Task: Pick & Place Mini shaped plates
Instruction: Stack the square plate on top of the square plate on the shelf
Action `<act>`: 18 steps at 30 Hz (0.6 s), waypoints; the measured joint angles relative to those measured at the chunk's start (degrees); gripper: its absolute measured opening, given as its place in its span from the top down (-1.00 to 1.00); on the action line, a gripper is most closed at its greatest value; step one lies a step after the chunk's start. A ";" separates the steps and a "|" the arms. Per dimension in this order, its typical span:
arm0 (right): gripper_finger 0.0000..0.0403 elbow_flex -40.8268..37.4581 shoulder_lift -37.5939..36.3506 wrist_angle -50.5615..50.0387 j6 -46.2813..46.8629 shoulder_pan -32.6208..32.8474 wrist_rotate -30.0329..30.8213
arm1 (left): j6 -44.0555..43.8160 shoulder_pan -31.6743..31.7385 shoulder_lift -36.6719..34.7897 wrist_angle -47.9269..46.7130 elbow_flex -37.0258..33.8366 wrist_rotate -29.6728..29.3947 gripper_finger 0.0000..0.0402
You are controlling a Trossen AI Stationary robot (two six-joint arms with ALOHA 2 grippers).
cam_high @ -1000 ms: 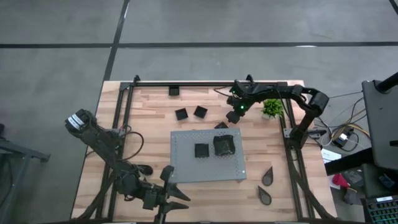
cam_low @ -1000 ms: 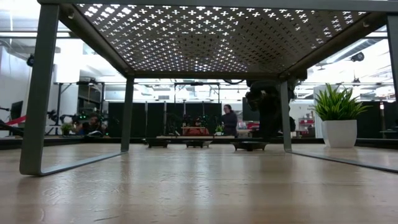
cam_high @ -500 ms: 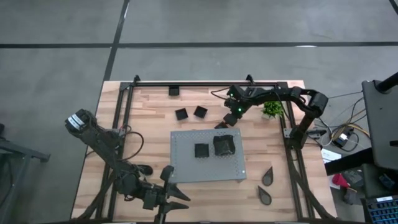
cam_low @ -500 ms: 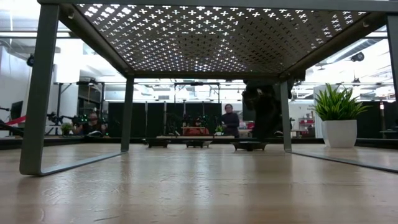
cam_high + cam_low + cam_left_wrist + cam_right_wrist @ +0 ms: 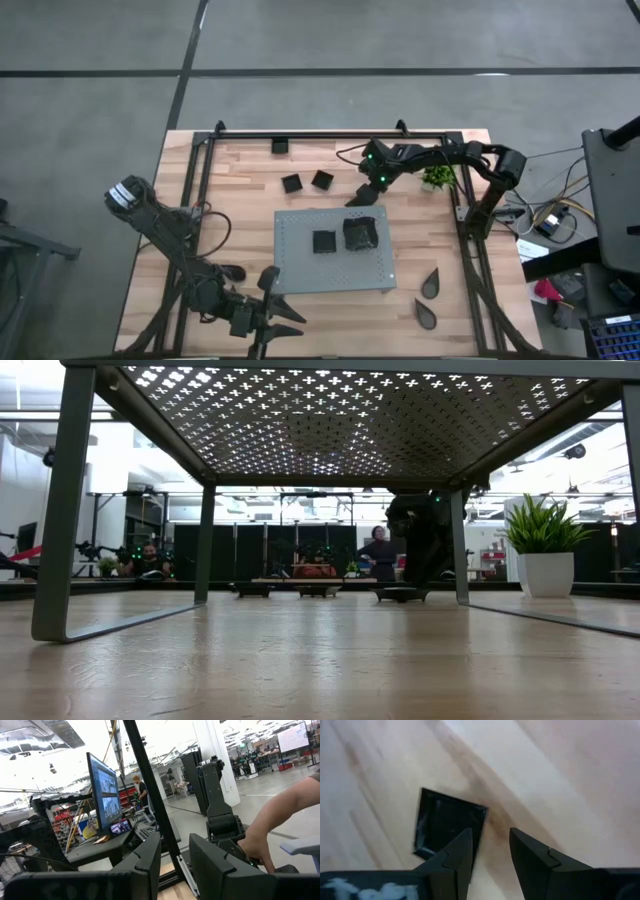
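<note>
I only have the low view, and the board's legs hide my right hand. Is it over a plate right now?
Observer: Yes. The right wrist view shows the right hand open over a square plate that lies flat on the wood, not yet gripped.
Operator: Is the plate centred between the fingers?
Observer: No. It sits off to one side, partly beneath one finger.
Operator: What is on the board already?
Observer: Seen from above, the grey board holds two plates: a small square one and a larger wavy-edged one.
</note>
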 joint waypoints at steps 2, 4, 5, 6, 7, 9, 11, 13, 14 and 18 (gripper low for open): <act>0.36 0.00 0.00 0.02 0.00 0.01 0.10 | 0.00 0.00 0.00 -0.02 0.00 0.00 0.51; 0.36 0.00 0.00 0.02 0.02 0.28 0.10 | 0.00 0.00 0.00 0.00 0.00 0.00 0.51; 0.36 0.00 0.00 0.02 0.00 0.44 0.08 | 0.00 0.00 0.00 0.00 -0.01 0.00 0.51; 0.37 0.00 0.00 0.07 0.01 0.66 0.09 | 0.00 0.00 0.00 -0.01 0.00 0.00 0.51; 0.37 0.00 0.00 0.13 -0.02 0.90 0.08 | 0.01 0.00 0.00 -0.01 -0.01 0.00 0.51; 0.39 -0.09 0.00 0.37 -0.14 1.44 0.10 | 0.19 0.00 0.00 0.00 -0.02 0.00 0.51; 0.39 -0.09 0.00 0.42 -1.06 1.64 0.06 | 0.26 0.00 0.00 -0.02 0.00 0.00 0.51; 0.38 -0.09 0.00 0.46 -1.04 1.64 0.08 | 0.28 0.00 0.00 -0.01 -0.02 0.00 0.51; 0.38 -0.11 0.00 0.48 -0.77 1.60 0.13 | 0.28 0.00 0.00 0.00 0.00 0.00 0.51; 0.36 -0.12 0.94 0.50 -0.16 1.96 1.27 | 0.31 0.00 0.00 0.00 -0.02 0.00 0.51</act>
